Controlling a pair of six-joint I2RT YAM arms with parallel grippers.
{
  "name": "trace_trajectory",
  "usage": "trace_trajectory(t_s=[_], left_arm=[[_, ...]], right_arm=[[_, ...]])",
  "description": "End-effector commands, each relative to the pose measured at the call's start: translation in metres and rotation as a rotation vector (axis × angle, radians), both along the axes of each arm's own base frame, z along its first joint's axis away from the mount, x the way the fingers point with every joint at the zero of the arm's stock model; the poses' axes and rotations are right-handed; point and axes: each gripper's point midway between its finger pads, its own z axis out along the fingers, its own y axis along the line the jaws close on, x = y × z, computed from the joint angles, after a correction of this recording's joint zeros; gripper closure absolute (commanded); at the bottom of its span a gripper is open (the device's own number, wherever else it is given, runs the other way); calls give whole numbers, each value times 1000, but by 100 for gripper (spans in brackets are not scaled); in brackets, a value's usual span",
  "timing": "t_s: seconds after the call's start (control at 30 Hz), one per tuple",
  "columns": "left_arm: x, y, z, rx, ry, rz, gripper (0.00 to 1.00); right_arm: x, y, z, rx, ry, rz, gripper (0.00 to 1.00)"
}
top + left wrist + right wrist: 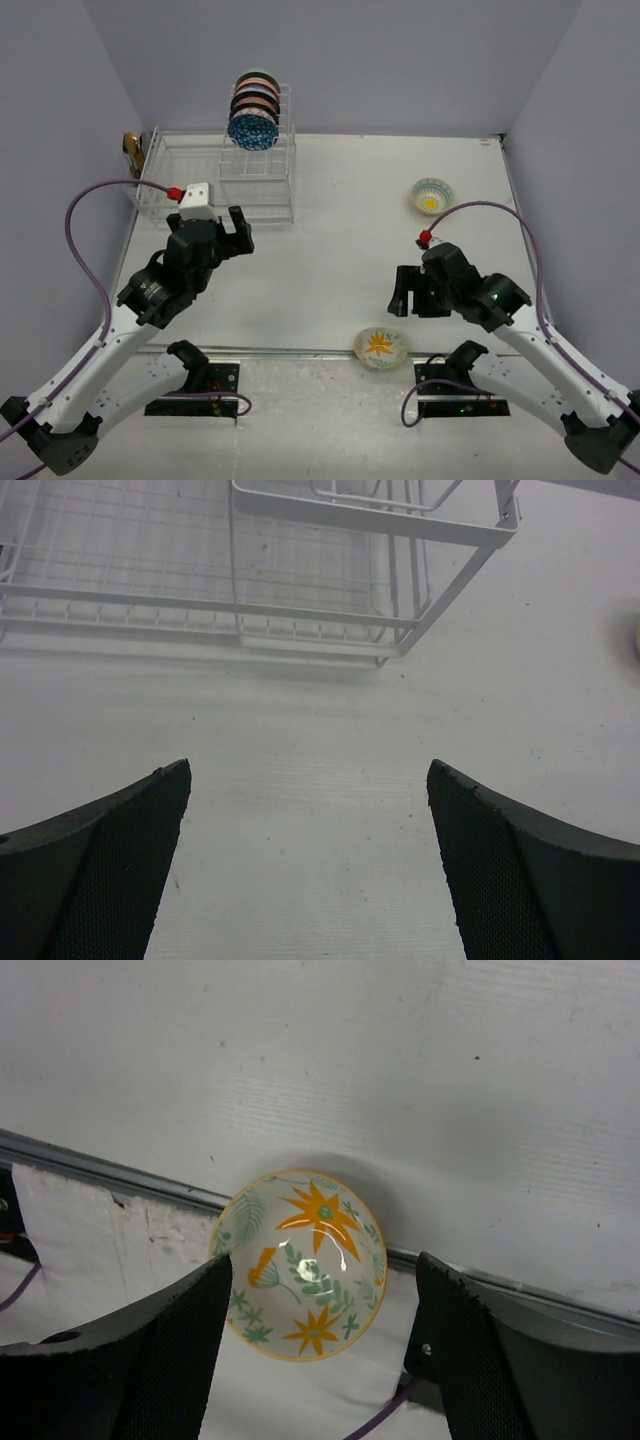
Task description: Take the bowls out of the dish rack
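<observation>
The white wire dish rack [190, 180] stands at the far left of the table. Its tall slotted tower [280, 150] holds several patterned bowls [254, 108] on edge. My left gripper [225, 226] is open and empty, just in front of the rack. In the left wrist view the rack [300, 610] lies ahead of the open gripper [310, 780]. An orange-flowered bowl [380, 347] sits at the table's near edge. My right gripper [413, 300] is open above it. In the right wrist view that bowl [300, 1265] lies between and below the open gripper [322, 1265].
A second small bowl with a yellow centre [431, 195] sits on the table at the far right. A small golden-brown object [131, 148] is at the rack's left end. Purple cables run along both arms. Grey walls enclose the table.
</observation>
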Motion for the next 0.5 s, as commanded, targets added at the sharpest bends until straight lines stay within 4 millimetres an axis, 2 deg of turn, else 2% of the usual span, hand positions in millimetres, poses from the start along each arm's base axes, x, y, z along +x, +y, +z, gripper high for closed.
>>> trace_trajectory(t_s=[0.0, 0.07, 0.13, 0.27, 0.4, 0.47], left_arm=[[-4, 6, -8, 56, 4, -19, 0], [-5, 7, -12, 69, 11, -24, 0], [-8, 9, -14, 77, 15, -32, 0], [-11, 9, -20, 92, 17, -48, 0], [-13, 7, -34, 103, 43, -69, 0], [-15, 2, -39, 97, 54, -98, 0]], right_arm=[[-16, -8, -17, -93, 95, -102, 25], [-25, -12, -29, -147, 145, -120, 26], [-41, -8, -42, -170, 203, -115, 29], [-58, -2, -58, -180, 278, -99, 34], [-81, -1, -79, -220, 369, -93, 41], [-85, 7, -82, -190, 379, -85, 45]])
